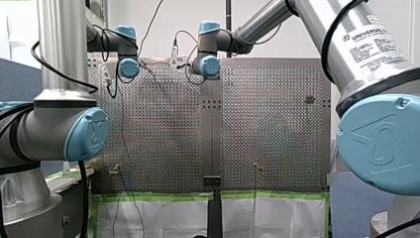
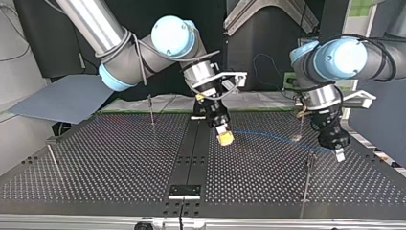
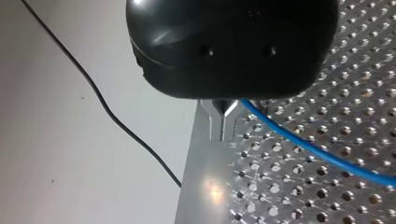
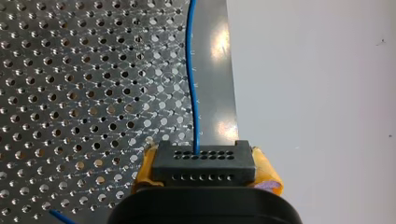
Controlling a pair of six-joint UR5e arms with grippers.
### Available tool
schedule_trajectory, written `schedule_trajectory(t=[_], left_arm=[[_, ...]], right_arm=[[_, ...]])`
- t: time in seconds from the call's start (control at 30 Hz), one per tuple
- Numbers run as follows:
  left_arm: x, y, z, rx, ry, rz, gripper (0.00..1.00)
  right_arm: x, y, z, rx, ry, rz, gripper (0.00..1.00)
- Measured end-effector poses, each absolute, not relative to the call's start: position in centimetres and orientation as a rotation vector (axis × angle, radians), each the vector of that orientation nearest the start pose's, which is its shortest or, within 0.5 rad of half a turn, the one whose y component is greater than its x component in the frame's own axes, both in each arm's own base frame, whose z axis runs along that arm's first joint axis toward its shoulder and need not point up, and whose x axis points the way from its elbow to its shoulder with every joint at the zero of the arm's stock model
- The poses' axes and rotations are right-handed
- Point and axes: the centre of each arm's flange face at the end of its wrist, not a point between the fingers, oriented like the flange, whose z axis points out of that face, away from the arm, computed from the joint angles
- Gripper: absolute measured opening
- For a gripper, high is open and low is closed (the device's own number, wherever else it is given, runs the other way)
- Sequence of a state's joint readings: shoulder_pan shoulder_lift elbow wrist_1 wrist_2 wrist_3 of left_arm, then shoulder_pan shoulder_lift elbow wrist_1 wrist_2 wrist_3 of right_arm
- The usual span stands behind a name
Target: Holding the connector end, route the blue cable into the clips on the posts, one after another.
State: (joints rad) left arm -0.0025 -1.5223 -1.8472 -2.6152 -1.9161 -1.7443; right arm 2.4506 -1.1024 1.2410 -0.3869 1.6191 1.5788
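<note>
My right pincer (image 4: pixel 203 158) is clamped on the connector (image 4: pixel 203 167), a black rectangular plastic block with two rows of small round holes in its face. The yellow pads (image 4: pixel 267 173) press on its two short ends. The blue cable (image 4: pixel 190 70), thin, round and smooth, leaves the upper row of holes. It runs straight ahead of the pincer in a slight wave, over the bench (image 4: pixel 70 93). The bench is shiny metal sheet perforated with a dense grid of holes, with a plain unperforated strip along its edge under the cable.

My left pincer (image 3: pixel 224 123) has a rounded glossy black body and flat metal fingers (image 3: pixel 215 122). These stand close together, with only a thin seam between them below a V-shaped notch. The cable comes out from under the body just beside the fingers and slopes away over the perforated sheet. I cannot tell whether it is pinched between them.

In the top view the cable spans the gap between the two pincers just above the bench. A thin upright metal post (image 2: pixel 309 165) stands just beside my left pincer.
</note>
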Motion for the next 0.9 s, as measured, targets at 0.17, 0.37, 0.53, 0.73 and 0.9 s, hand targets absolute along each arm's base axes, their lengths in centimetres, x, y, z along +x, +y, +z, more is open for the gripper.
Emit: schedule_trajectory(t=[0.17, 0.37, 0.53, 0.73, 0.9], left_arm=[[48.6, -9.6, 43.8, -0.405, 1.211, 0.052, 0.0], [49.9, -9.3, 42.6, -0.395, 1.239, 0.04, 0.0], [50.6, -8.8, 42.2, -0.398, 1.233, 0.015, 0.0], [51.9, -8.2, 41.9, -0.397, 1.23, -0.02, 0.0], [52.9, -7.6, 42.5, -0.402, 1.205, -0.058, 0.0]], right_arm=[[62.3, -35.0, 41.7, 1.527, -0.61, 1.984, 0.0], [62.0, -35.6, 41.7, 1.52, -0.615, 1.979, 0.0], [61.8, -36.1, 41.6, 1.516, -0.619, 1.973, 0.0], [61.5, -36.8, 41.6, 1.512, -0.62, 1.969, 0.0], [61.2, -37.4, 41.6, 1.508, -0.622, 1.966, 0.0]])
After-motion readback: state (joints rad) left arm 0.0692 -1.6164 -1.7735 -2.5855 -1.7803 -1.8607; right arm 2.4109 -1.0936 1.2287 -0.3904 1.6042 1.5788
